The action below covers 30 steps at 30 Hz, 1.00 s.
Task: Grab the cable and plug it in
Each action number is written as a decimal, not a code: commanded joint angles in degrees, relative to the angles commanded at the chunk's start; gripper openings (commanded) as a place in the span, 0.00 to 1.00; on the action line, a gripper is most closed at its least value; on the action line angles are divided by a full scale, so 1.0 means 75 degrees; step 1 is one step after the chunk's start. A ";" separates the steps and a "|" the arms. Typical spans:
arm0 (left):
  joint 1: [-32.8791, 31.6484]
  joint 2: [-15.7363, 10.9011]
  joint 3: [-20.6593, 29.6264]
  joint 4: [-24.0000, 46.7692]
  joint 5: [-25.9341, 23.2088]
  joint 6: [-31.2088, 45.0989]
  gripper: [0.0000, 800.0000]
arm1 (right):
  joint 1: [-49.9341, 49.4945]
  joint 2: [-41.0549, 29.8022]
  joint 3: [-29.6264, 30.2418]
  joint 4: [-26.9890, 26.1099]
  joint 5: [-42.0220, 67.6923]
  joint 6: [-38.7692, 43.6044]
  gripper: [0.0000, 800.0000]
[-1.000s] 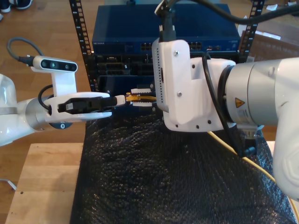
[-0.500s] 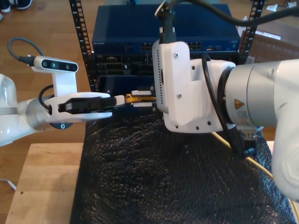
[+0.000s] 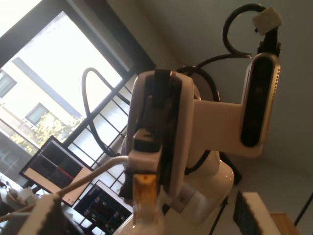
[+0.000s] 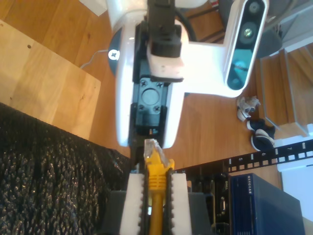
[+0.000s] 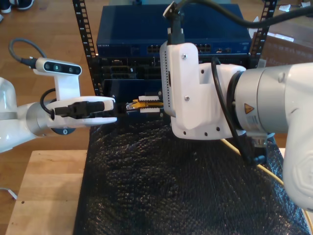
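Observation:
The yellow cable (image 4: 156, 205) runs between the white ridged fingers (image 4: 133, 205) of my second gripper (image 4: 155, 178), which is shut on it. Its clear-and-yellow plug (image 4: 152, 152) sticks out past the fingertips toward the other arm. In the exterior view my second gripper (image 5: 146, 104) is on the big arm at that view's right and holds the cable (image 5: 139, 103) level in front of the rack. My first gripper (image 5: 113, 109), coming from the exterior view's left, faces the plug with its jaws spread wide. The plug (image 3: 144, 193) lies just beyond its fingertips (image 3: 44, 218), apart from them.
A rack with a blue network switch (image 5: 146, 39) and darker units (image 5: 122, 71) stands behind the grippers. A black bubble-textured mat (image 5: 171, 186) covers the wooden table (image 5: 44, 196). More of the yellow cable (image 5: 259, 169) trails under the big arm at the exterior view's right.
A white fingertip of my first gripper reached the plug a second ago and no longer does. My second gripper has carried the plug slightly toward the exterior view's left.

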 joint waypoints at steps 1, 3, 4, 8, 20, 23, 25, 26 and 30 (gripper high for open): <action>0.0000 0.0000 -0.0012 0.0000 0.0000 0.0000 1.00 | 0.0000 0.0023 0.0012 0.0000 0.0023 0.0000 0.00; 0.0023 -0.0023 -0.0012 0.0000 -0.0176 0.0000 1.00 | -0.0012 0.0047 0.0012 -0.0012 0.0059 0.0000 0.00; 0.0035 -0.0035 -0.0012 0.0000 -0.0316 0.0000 1.00 | -0.0035 0.0047 0.0012 -0.0012 0.0094 0.0000 0.00; 0.0152 -0.0141 -0.0012 -0.0012 -0.0692 0.0012 1.00 | -0.0199 0.0023 0.0023 -0.0035 0.0621 0.0094 0.00; 0.0387 -0.0867 -0.0047 0.0117 -0.1758 0.0023 1.00 | -0.3411 0.0035 0.0094 0.0000 0.3751 0.0141 0.00; 0.0399 -0.1078 -0.0047 0.0434 -0.2122 0.0023 1.00 | -0.4243 0.0035 -0.0023 0.0000 0.4396 0.0199 0.00; 0.0399 -0.1289 -0.0035 0.0762 -0.2391 0.0023 1.00 | -0.4653 0.0059 -0.0105 -0.0012 0.4630 0.0363 0.00; 0.0399 -0.1395 -0.0035 0.0926 -0.2520 0.0035 1.00 | -0.4794 0.0082 -0.0129 -0.0047 0.4677 0.0516 0.00; 0.0422 -0.1805 -0.0059 0.1547 -0.3012 0.0129 1.00 | -0.4970 0.0375 -0.0176 -0.0223 0.4724 0.0856 0.00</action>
